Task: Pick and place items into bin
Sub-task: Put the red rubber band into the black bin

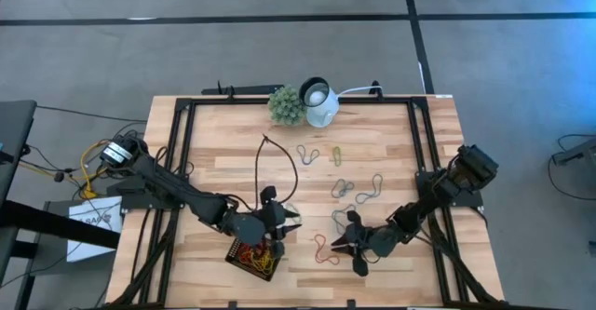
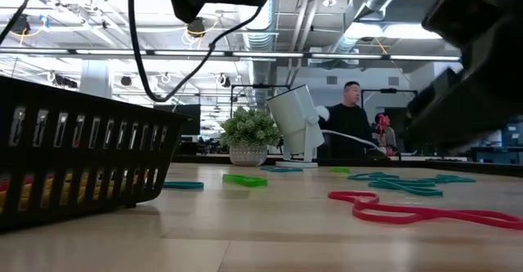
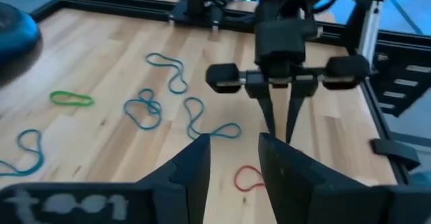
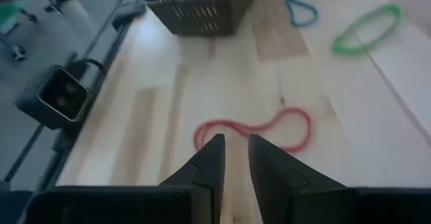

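Observation:
The bin is a black slotted tray near the table's near edge, with red and yellow bands inside; it also shows in the low view and the right wrist view. My left gripper hovers open just beside the bin's far right corner, empty. My right gripper points toward the table's left, its fingers a narrow gap apart and empty. A red band lies flat on the wood just ahead of its tips. Teal bands and a green band lie farther back.
A white lamp and a green plant ball stand at the far edge. A thin black cable arcs over the table's middle. Black frame rails run along both sides. A person stands in the room behind.

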